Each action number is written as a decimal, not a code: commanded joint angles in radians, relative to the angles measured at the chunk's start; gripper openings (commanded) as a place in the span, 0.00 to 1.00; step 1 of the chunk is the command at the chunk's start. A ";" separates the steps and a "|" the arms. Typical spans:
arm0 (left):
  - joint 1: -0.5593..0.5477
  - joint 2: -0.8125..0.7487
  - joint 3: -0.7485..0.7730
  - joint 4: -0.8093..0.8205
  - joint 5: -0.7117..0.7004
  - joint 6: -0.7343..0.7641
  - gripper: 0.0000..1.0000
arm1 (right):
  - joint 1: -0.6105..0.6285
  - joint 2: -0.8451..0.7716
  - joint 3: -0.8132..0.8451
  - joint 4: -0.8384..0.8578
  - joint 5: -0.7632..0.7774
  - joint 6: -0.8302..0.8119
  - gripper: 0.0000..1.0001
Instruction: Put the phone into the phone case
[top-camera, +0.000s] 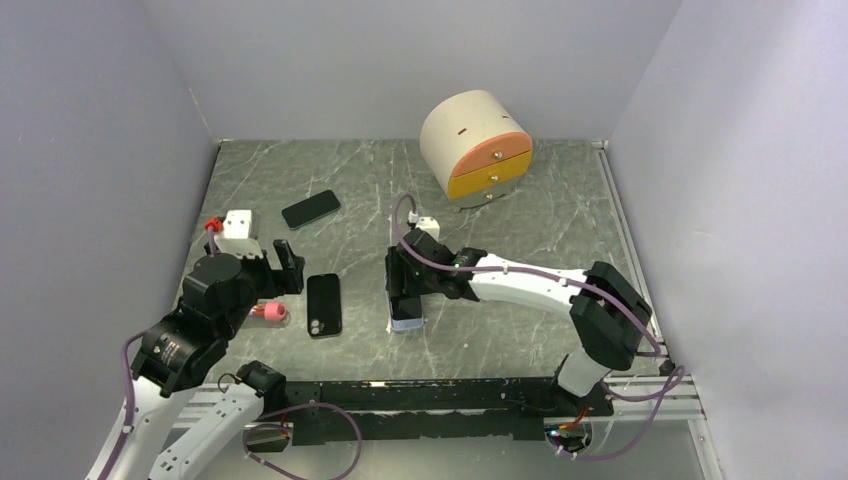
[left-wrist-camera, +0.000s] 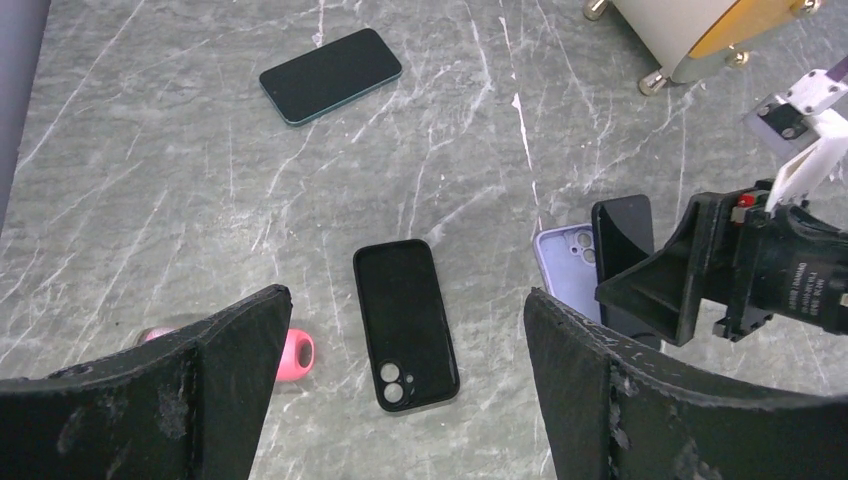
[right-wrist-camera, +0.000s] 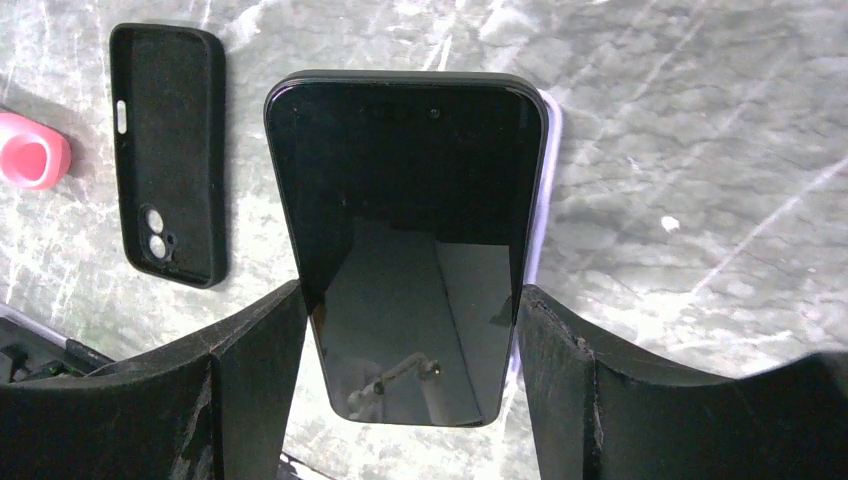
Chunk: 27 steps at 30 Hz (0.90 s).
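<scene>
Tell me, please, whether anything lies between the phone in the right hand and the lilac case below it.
Nothing visible does. The right hand holds the phone over the lilac case, whose exposed part looks bare; the rest is hidden behind the phone.

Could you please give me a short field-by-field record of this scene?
right pincer: shut on phone, tilted over lavender case
left pincer: open, above black case
black case: empty, flat on table
second phone: flat, far-left area
other: pink item; round drawer unit
</scene>
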 joint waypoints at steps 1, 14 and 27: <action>-0.003 -0.013 0.011 0.028 -0.024 -0.008 0.91 | 0.032 0.029 0.002 0.137 0.066 -0.016 0.32; -0.003 -0.013 0.010 0.030 -0.023 -0.007 0.92 | 0.128 0.069 -0.103 0.225 0.266 -0.029 0.31; -0.002 -0.010 0.008 0.037 -0.017 -0.003 0.92 | 0.205 0.123 -0.093 0.159 0.435 0.013 0.35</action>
